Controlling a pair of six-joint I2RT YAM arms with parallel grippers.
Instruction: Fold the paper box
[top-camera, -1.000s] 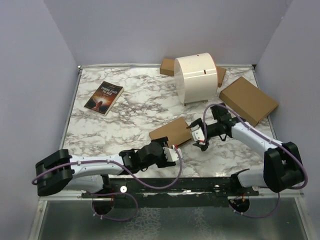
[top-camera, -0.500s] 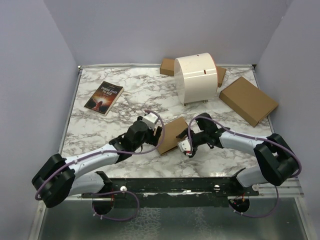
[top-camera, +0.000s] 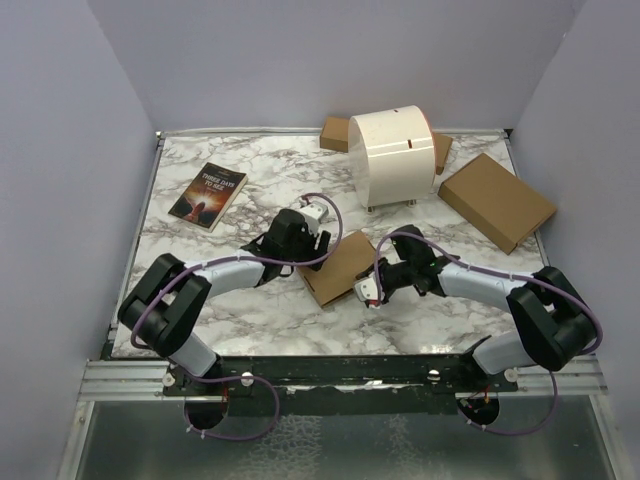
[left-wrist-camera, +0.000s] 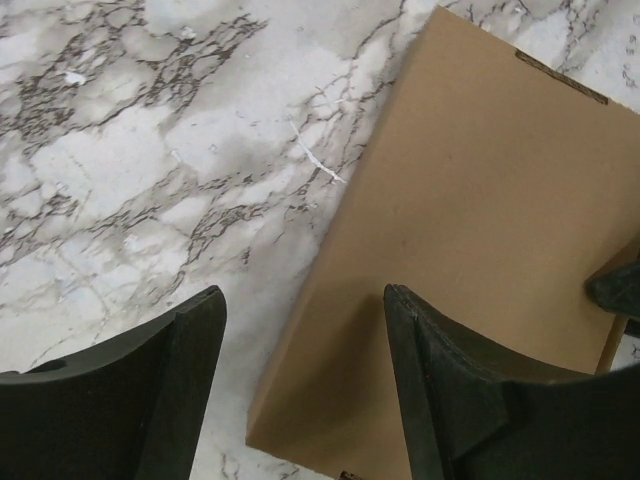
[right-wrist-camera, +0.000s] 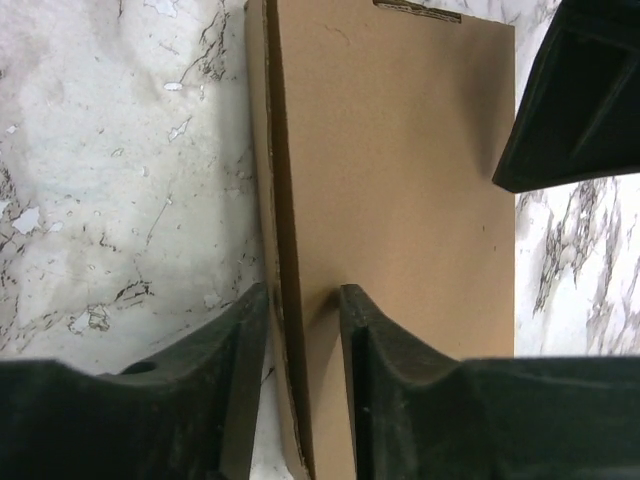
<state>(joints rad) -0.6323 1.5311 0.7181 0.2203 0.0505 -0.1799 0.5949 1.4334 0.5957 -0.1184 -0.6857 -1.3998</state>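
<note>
The paper box (top-camera: 335, 268) lay near the middle of the table (top-camera: 280, 190), a little toward 6 o'clock. It already looked like a thin closed box with its lid down flat. One long side gaped a bit, so I thought that side needed tucking in. I could not tell if the tabs sat in their slots.

The right gripper (right-wrist-camera: 300, 300), at the box's 4 o'clock, pinched that gaping edge. The left gripper (left-wrist-camera: 305, 300), at its 10 o'clock, hung open with one finger over the lid and one over the table.

The book (top-camera: 208, 195) lay far off at 10 o'clock.
</note>
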